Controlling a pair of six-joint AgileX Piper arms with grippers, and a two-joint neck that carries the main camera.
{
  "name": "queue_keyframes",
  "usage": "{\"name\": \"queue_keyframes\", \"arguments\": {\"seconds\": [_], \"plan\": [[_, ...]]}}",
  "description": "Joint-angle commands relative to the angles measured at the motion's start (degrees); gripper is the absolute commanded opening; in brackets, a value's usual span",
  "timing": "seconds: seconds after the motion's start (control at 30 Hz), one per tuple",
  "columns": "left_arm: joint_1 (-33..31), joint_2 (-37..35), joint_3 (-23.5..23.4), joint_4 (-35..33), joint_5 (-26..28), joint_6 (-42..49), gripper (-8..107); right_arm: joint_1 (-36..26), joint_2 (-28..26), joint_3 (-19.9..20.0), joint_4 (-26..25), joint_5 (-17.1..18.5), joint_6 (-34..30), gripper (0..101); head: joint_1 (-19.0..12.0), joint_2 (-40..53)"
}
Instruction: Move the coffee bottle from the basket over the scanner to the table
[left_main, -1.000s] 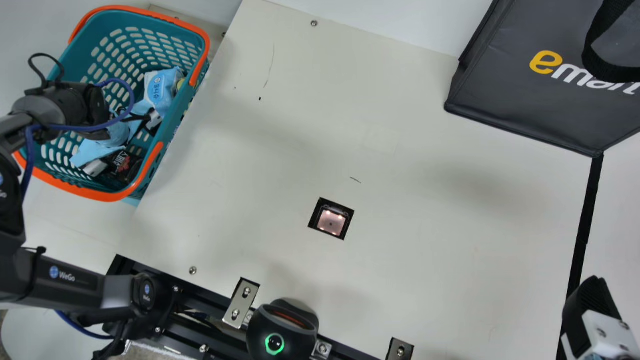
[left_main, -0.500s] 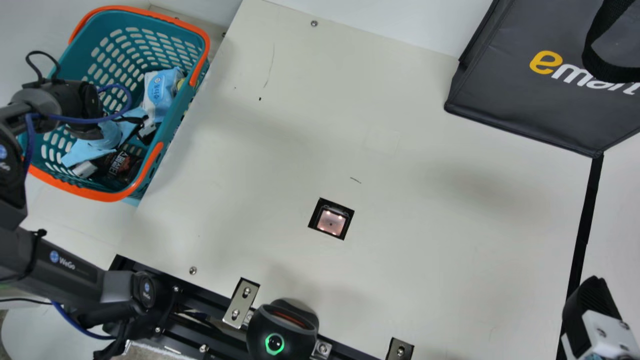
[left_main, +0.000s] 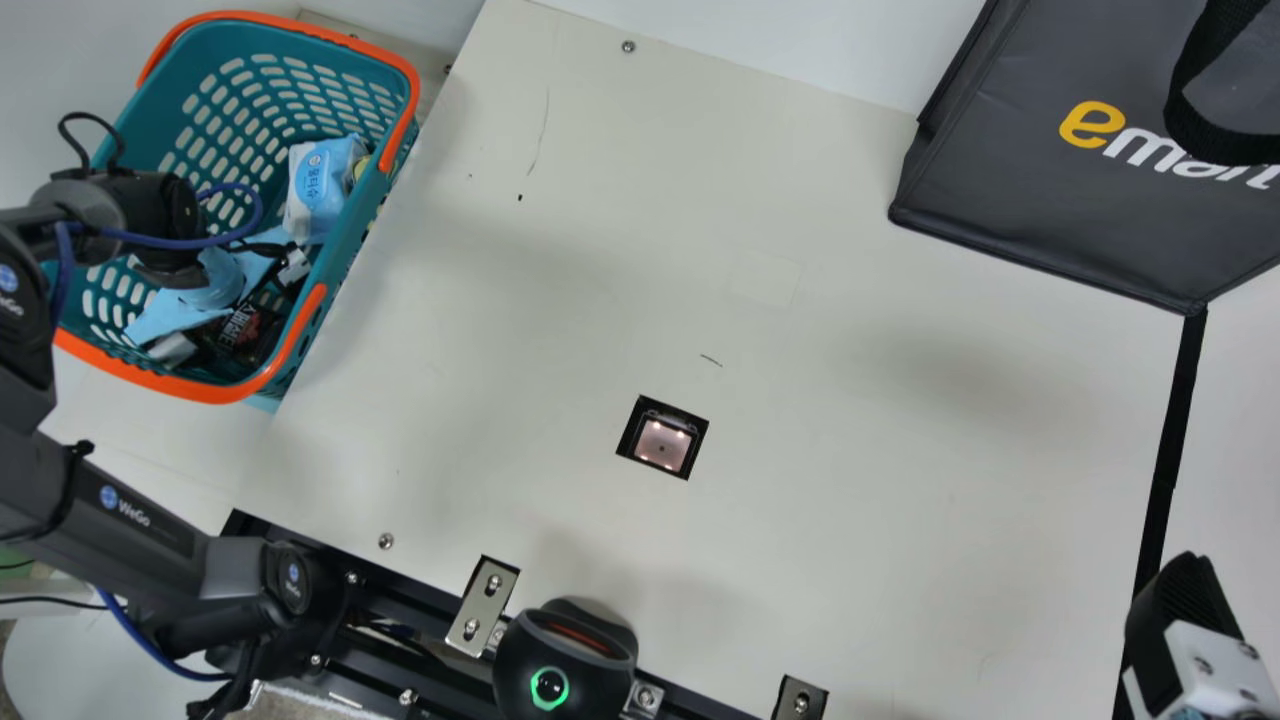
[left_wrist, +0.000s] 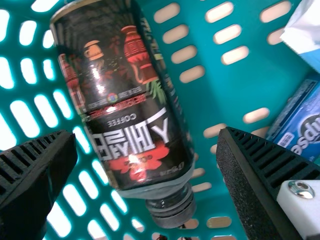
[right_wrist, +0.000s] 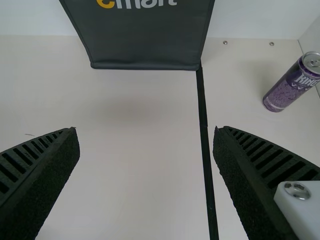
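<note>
"What's your left gripper got?"

"Nothing. I've got it down in the basket, its fingers spread wide, with the coffee bottle lying at a slant between them."

"So the bottle's in the basket?"

"Yes, and I can see a blue-and-white packet in there too."

"And your right gripper?"

"Wide apart and holding nothing, above the table. From its wrist I see a purple can, well apart from the dark bag."
</note>
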Motion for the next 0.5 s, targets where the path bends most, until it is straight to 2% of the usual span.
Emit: {"name": "queue_keyframes", "arguments": {"seconds": [0.0, 0.47], "plan": [[0.4, 0.3, 0.2, -0.3, -0.5, -0.2, 90, 0.0, 0.0, 0.0, 0.0, 0.0, 0.0, 95, -1.7, 0.1], [1.1, 0.9, 1.7, -5.5, -7.2, 0.8, 90, 0.0, 0.0, 0.0, 0.0, 0.1, 0.0, 95, -1.7, 0.1]]}}
